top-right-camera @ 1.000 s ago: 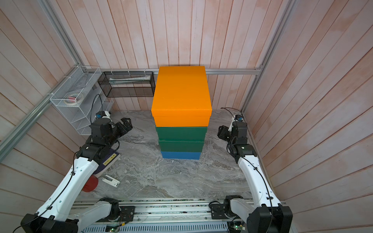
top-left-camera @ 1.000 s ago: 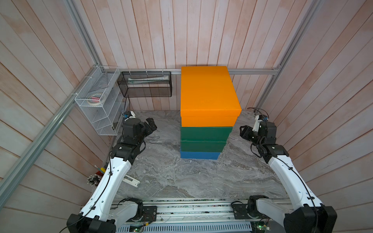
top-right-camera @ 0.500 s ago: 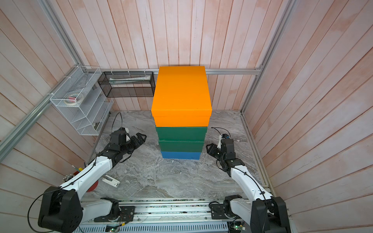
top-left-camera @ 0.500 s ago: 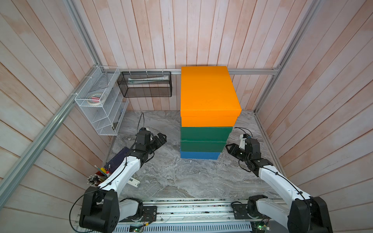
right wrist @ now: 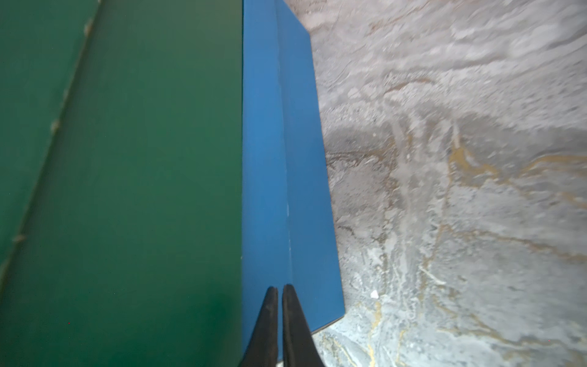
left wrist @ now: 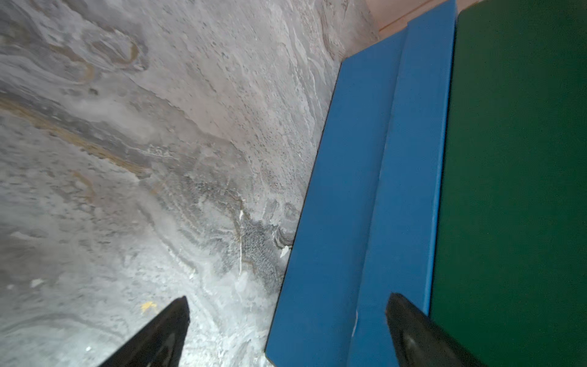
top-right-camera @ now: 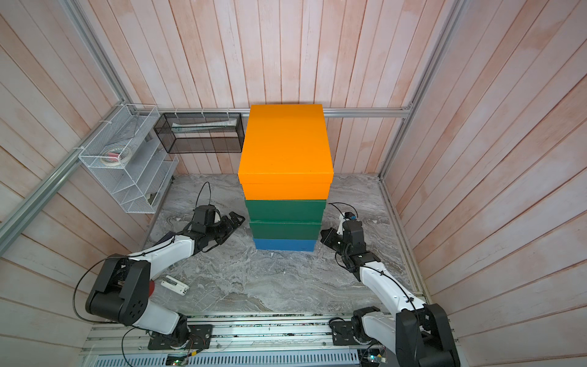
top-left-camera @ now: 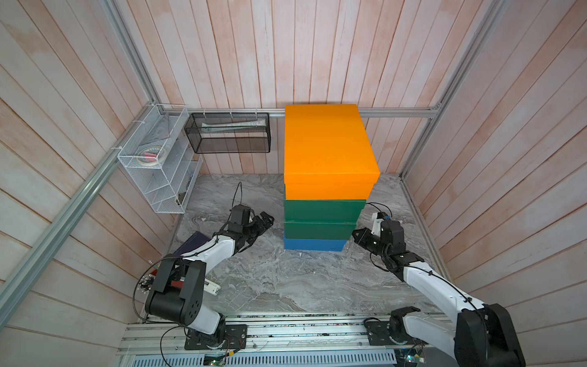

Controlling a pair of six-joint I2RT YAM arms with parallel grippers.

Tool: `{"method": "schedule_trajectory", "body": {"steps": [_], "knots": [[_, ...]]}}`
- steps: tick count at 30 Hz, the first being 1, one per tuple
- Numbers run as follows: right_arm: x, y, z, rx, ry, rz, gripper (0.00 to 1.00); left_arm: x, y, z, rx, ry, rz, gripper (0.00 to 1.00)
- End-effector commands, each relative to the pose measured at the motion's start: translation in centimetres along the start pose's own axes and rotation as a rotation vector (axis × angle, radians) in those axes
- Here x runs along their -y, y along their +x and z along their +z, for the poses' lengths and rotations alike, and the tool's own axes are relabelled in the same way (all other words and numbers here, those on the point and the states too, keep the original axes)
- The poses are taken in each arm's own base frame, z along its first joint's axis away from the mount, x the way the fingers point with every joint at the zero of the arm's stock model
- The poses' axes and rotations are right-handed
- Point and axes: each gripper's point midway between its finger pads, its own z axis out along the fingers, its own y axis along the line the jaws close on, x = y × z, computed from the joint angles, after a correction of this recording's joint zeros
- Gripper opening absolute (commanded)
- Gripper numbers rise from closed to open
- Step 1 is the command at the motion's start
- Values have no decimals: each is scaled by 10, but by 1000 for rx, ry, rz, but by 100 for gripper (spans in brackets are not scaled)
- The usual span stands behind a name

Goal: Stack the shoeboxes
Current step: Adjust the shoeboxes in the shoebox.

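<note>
The stack (top-left-camera: 320,216) stands tall; left jaws wide, right jaws pinched empty, both low beside the blue box (top-left-camera: 314,244), where a sideways nudge could topple it

The left arm (top-left-camera: 209,254) and right arm (top-left-camera: 435,286) have white tubular links between boxy black joints (top-left-camera: 173,295), with thin black cables (top-left-camera: 235,197) looped alongside. Black bases (top-left-camera: 216,338) are bolted to a ribbed aluminium rail (top-left-camera: 286,330). The left hand (top-left-camera: 268,220) and right hand (top-left-camera: 355,234) are black, with tapering fingers (left wrist: 158,333).
</note>
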Motion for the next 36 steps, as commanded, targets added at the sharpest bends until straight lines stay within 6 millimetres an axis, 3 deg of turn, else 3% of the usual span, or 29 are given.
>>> {"method": "schedule_trajectory", "body": {"steps": [1,19,36], "knots": [[-4,2,2,1,-13,7,9,22,-4,6,8,51,8,100],[-19,3,1,-1,-30,-18,8,34,14,22,-41,45,31,100],[-26,3,3,-1,-17,-55,8,33,15,20,-39,27,36,100]]}}
